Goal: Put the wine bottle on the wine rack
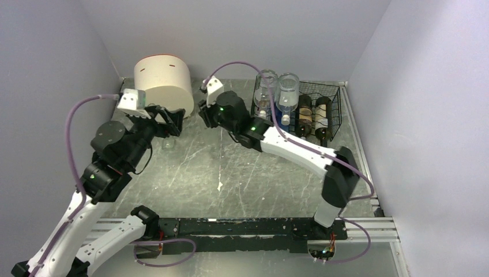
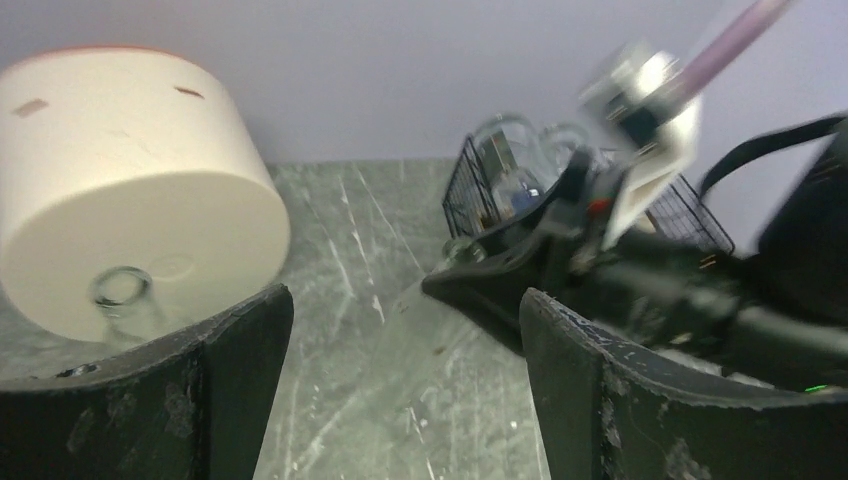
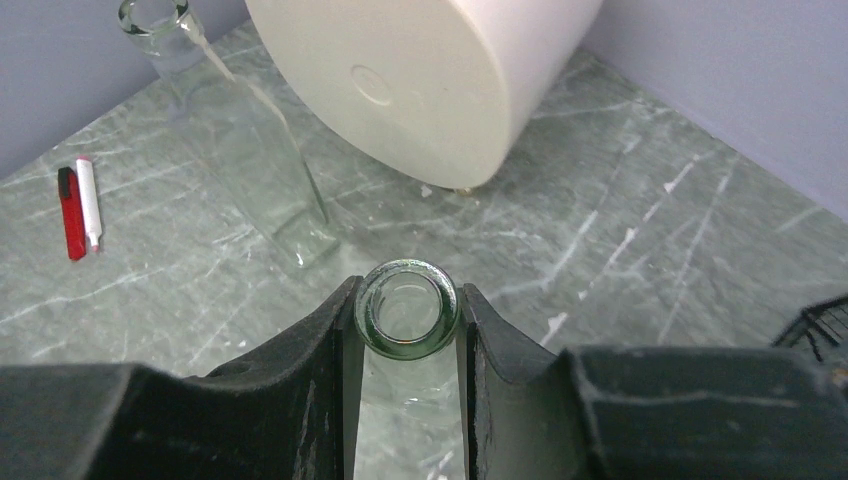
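A clear glass wine bottle stands with its mouth between my right gripper's fingers. My right gripper is shut on its neck, left of the wine rack. The black wire wine rack sits at the back right and holds two clear and two dark bottles. A second clear bottle stands free in front of the cream container, seen in the left wrist view just left of my left finger. My left gripper is open and holds nothing, with the bottle in my right gripper seen beyond, between its fingers.
A cream cylindrical container lies at the back left against the wall. A red marker and a white marker lie on the table. The two grippers are close together in the middle back. Walls close in on three sides.
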Controlling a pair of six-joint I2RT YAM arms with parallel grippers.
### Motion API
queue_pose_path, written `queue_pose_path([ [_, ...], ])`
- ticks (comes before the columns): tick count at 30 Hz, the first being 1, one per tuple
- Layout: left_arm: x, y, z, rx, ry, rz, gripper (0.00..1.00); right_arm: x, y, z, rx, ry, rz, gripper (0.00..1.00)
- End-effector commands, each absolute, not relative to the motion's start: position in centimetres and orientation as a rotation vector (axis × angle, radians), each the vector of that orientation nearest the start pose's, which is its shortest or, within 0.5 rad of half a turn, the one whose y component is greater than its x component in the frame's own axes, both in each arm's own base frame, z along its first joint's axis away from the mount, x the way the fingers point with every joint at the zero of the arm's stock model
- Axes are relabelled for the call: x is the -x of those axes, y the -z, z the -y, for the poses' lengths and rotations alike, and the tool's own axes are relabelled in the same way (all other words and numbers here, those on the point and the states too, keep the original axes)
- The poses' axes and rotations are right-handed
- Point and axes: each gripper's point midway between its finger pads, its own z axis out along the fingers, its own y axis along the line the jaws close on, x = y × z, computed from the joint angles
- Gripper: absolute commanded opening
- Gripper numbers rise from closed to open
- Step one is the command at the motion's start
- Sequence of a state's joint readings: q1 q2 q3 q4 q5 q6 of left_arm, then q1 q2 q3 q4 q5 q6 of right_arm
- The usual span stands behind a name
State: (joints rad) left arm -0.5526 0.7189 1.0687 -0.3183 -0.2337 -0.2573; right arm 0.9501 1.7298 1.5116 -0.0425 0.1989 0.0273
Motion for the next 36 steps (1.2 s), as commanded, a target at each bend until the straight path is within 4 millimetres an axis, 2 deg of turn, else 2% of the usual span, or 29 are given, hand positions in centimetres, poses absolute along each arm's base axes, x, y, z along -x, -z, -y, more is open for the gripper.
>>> queue_pose_path([
  [1,-25.1,-37.7,15.5,-0.147,0.622,-1.532,0.88,-32.3,-33.1,-37.9,0.583,-0.528,-1.641,0.0],
  [7,-25.1,-30.9,19.1,-0.323,0.728,-1.56,0.87,-29.7,-32.9,-33.1,0.489,-0.529,-1.671,0.0],
  [11,-24.6,-26.4,21.7,-0.469,0.817,-1.582,0.88,-28.3,-33.1,-31.2,0.445,-0.561,-1.676,0.0],
  [17,-22.9,-23.9,25.6,-0.609,1.06,-1.545,0.91,-27.2,-33.4,-29.5,0.391,-0.585,-1.685,0.0],
  [19,-21.9,-22.0,26.6,-0.699,1.106,-1.528,0.95,-27.0,-33.4,-29.2,0.375,-0.589,-1.693,0.0],
  [22,-21.3,-19.5,27.5,-0.776,1.08,-1.491,1.0,-26.7,-33.5,-29.0,0.363,-0.606,-1.696,0.0],
  [26,-20.7,-18.1,28.9,-0.863,1.048,-1.416,0.99,-26.1,-34.0,-29.2,0.378,-0.641,-1.686,0.0],
  [28,-21.3,-17.4,29.2,-0.858,1.009,-1.428,1.0,-25.8,-34.1,-29.3,0.393,-0.654,-1.686,0.0],
  [36,-23.6,-17.7,28.7,-0.799,0.879,-1.349,1.0,-24.1,-34.4,-29.7,0.476,-0.735,-1.656,0.0],
])
